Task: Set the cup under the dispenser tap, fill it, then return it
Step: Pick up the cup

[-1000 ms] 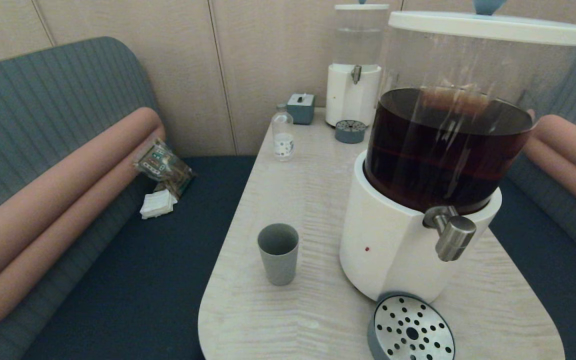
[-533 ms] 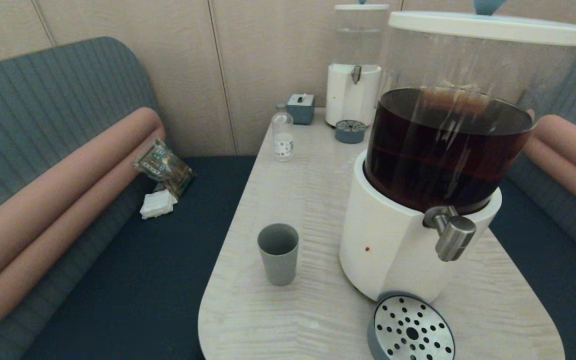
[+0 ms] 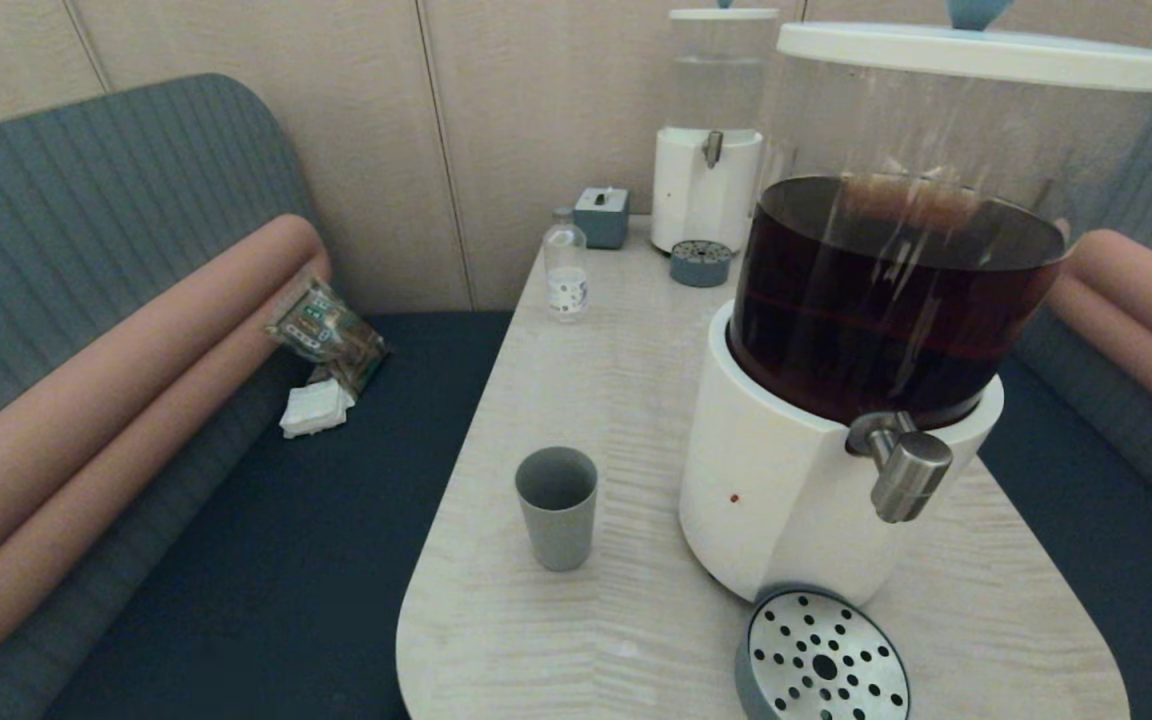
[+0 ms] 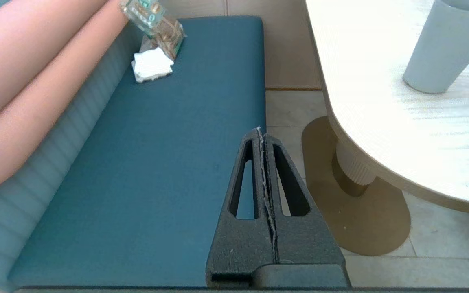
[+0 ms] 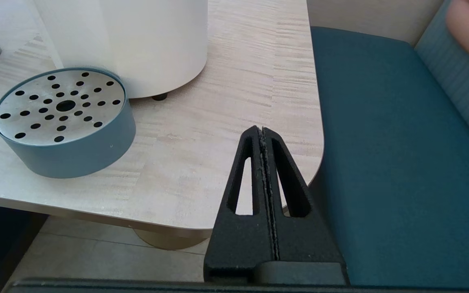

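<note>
cup waiting, both arms parked low

our left gripper (image 4: 264, 134) hangs off the table's edge over the bench seat, jaws pressed flat together and holding nothing. our right gripper (image 5: 262, 132) sits at the opposite corner of the table (image 3: 586, 400), jaws likewise closed and empty. neither shows in the head view.

the cup (image 3: 556, 507) stands upright and looks empty, up on the table ahead of the left jaws and off to their side, well apart from them. the tap (image 3: 903, 466) juts from the dispenser (image 3: 786, 480), above the drip tray (image 3: 824, 657); that tray lies ahead of the right jaws, off to the side.

the step in hand, we judge, is reaching for the cup. we should spread the left jaws wide first, rise to table height, come in level at mid-wall, and close gently so the light tumbler doesn't tip.

count: one cup, two dispensers, two drip trays, one bottle (image 3: 566, 265), one small box (image 3: 602, 216).
</note>
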{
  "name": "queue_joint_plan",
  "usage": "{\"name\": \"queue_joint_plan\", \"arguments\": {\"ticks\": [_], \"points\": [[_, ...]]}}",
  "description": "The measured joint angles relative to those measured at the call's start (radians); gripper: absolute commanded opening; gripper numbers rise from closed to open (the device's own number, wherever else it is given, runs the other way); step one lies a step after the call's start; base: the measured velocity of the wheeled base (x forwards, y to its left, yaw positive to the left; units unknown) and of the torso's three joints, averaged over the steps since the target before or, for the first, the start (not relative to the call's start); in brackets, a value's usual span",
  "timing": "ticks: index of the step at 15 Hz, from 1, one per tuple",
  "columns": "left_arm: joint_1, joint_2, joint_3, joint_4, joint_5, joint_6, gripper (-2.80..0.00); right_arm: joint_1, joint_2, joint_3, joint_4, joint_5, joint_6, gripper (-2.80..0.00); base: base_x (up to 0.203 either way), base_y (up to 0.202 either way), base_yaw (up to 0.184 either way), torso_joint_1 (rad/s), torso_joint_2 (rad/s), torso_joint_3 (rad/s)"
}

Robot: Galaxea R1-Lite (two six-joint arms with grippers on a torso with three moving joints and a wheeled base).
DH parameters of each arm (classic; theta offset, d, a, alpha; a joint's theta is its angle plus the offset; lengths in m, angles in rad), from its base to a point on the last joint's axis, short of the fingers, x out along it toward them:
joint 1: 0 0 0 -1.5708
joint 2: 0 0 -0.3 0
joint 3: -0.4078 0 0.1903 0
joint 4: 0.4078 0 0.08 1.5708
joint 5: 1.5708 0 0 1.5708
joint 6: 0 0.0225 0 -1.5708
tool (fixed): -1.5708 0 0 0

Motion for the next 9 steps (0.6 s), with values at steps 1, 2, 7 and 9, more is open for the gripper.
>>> {"name": "queue_joint_plan", "arguments": {"ticks": [1, 2, 7, 9], "points": [[0.0, 0.002, -0.023, 0.01, -0.006, -0.002, -2.8, 0.0, 0.0, 0.0, 0.0, 0.0, 0.0, -2.8, 0.0, 0.0, 0.0, 0.0, 0.0, 0.0], [0.0, 0.005, -0.058, 0.026, -0.013, -0.006, -2.8, 0.0, 0.0, 0.0, 0.0, 0.0, 0.0, -2.8, 0.0, 0.0, 0.0, 0.0, 0.0, 0.0], [-0.004, 0.143, -0.249, 0.018, -0.133, -0.062, -2.8, 0.0, 0.0, 0.0, 0.0, 0.0, -0.001, -2.8, 0.0, 0.0, 0.0, 0.0, 0.0, 0.0], [-0.011, 0.276, -0.301, -0.082, -0.178, -0.108, -2.8, 0.0, 0.0, 0.0, 0.0, 0.0, -0.002, -2.8, 0.0, 0.0, 0.0, 0.0, 0.0, 0.0]]}}
